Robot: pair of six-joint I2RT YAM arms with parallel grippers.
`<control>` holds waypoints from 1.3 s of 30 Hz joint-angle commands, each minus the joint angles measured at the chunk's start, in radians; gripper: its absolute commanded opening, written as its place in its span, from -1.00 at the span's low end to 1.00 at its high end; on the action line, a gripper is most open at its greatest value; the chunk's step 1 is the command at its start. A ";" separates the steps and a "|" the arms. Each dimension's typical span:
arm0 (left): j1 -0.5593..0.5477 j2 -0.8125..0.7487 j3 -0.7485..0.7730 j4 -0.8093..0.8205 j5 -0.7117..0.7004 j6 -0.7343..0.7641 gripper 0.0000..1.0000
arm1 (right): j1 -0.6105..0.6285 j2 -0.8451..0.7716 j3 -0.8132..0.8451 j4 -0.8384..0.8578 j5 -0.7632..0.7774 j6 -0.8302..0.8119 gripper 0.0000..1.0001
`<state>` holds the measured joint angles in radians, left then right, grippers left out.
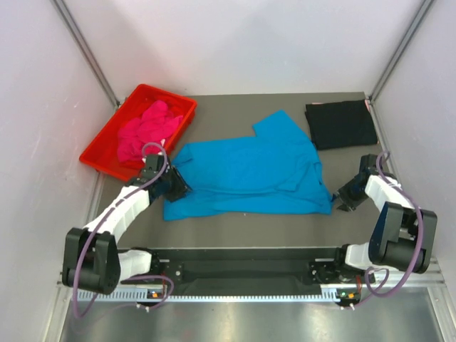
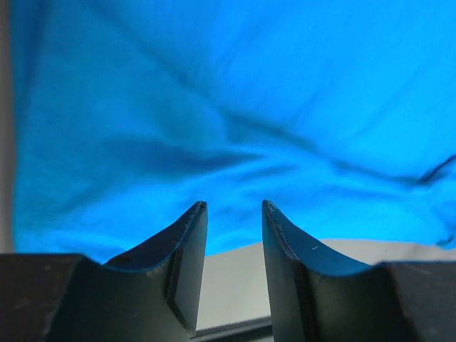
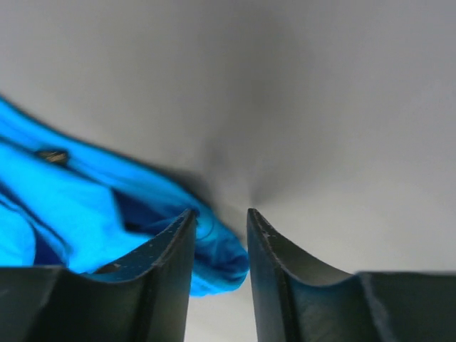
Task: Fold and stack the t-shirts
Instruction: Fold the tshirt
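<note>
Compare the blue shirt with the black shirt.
The blue shirt lies spread and rumpled in the middle; the black shirt is folded into a neat rectangle at the far right corner. The blue shirt covers far more table than the black shirt. Both are plain and lie outside the red tray.

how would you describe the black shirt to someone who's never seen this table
Look at the grey table and go to its far right corner. The black t-shirt lies there flat, folded into a rectangle. Unlike the turquoise t-shirt sprawled mid-table and the pink t-shirt crumpled in the red tray, it is dark and neatly folded.
</note>
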<state>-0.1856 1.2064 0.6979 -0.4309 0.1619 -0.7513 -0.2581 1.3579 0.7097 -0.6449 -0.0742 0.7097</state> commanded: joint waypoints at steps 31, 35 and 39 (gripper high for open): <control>-0.005 0.098 -0.040 0.052 -0.009 0.039 -0.17 | 0.005 -0.068 0.094 -0.117 0.146 -0.113 -0.35; -0.005 0.047 0.000 0.037 -0.007 0.052 -0.16 | 0.007 -0.120 0.125 -0.294 0.120 0.055 -0.16; -0.006 0.048 0.023 0.052 0.016 0.070 -0.15 | 0.006 -0.154 0.047 -0.357 -0.080 0.246 -0.18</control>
<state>-0.1936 1.2690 0.6750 -0.3813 0.1650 -0.7158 -0.2573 1.2476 0.7902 -0.8814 -0.0216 0.7776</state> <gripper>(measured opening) 0.423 0.412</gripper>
